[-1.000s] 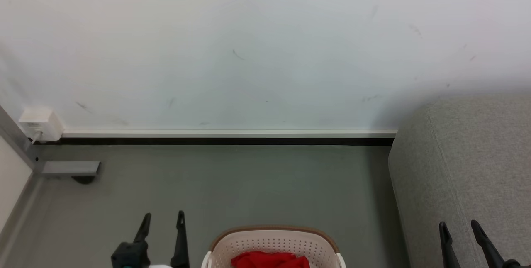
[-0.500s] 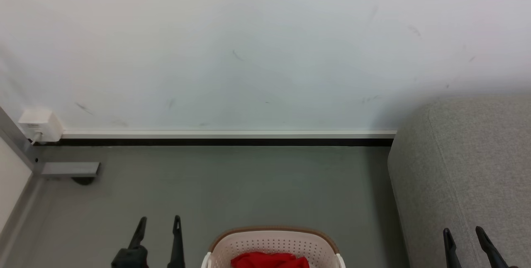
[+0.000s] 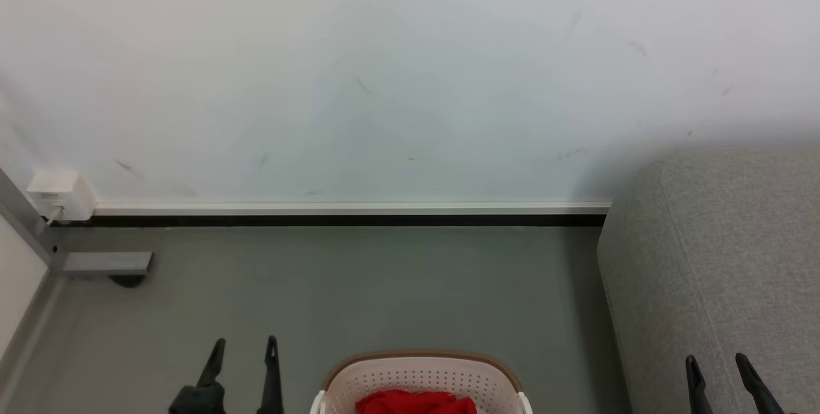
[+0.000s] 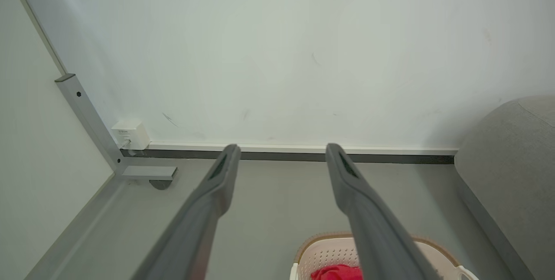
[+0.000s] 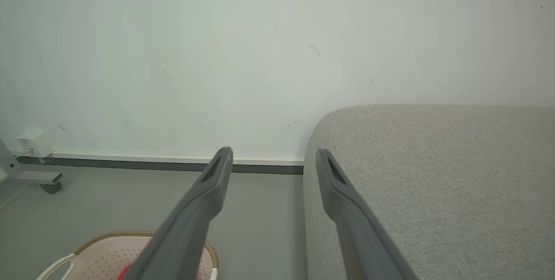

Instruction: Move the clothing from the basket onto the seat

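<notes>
Now, nearest the robot, the left end effector [image 3: 246, 339] and the right end effector [image 3: 715, 357] both stand released, fingers spread and holding nothing. Over the last second each has sunk a little lower in the head view while the basket [image 3: 423, 372] and the wall [image 3: 384, 81] barely shifted, so the arms themselves have eased down. The basket sits between them on the floor [image 3: 384, 286], well back from the floor's far edge at the wall, with the clothing [image 3: 416, 402] bunched red inside it, untouched. The right end effector hangs over the seat [image 3: 737, 241], which stands near the basket's right side without touching it. Beyond run the floor, the skirting [image 3: 352, 207] and the wall. Nothing looks moved yet; the descent reads as the start of a reach into the basket.
</notes>
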